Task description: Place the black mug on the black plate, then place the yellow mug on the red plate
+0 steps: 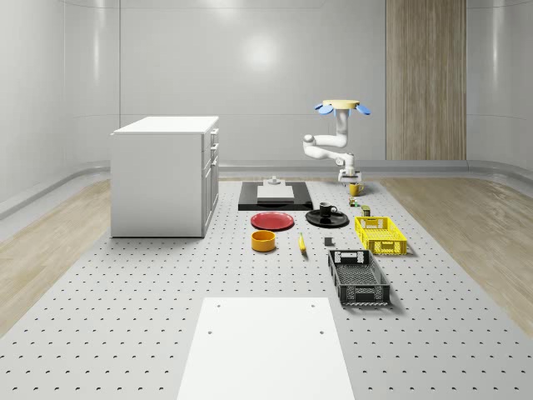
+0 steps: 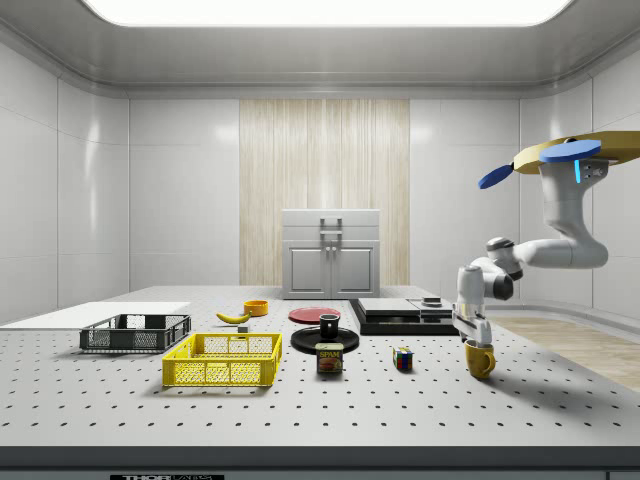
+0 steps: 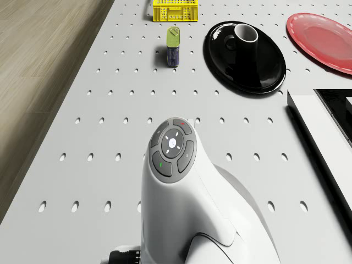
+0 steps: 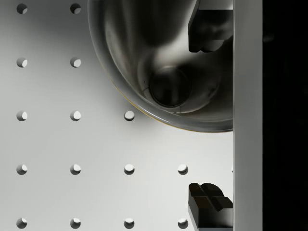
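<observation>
Two mugs: black [image 1: 327,209], yellow [image 1: 356,189]. Two plates: black [image 1: 327,220], red [image 1: 272,221]. Two crates: yellow [image 1: 381,235], black [image 1: 358,277]. One bowl [image 1: 263,241], one banana [image 1: 301,243].

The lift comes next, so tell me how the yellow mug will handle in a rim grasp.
The yellow mug looks rigid, so it should not deform. Its glossy inner wall, seen in the wrist view, may be slippery. With the open gripper straddling one side of the rim below the hovering drone, it may hang tilted when lifted.
</observation>
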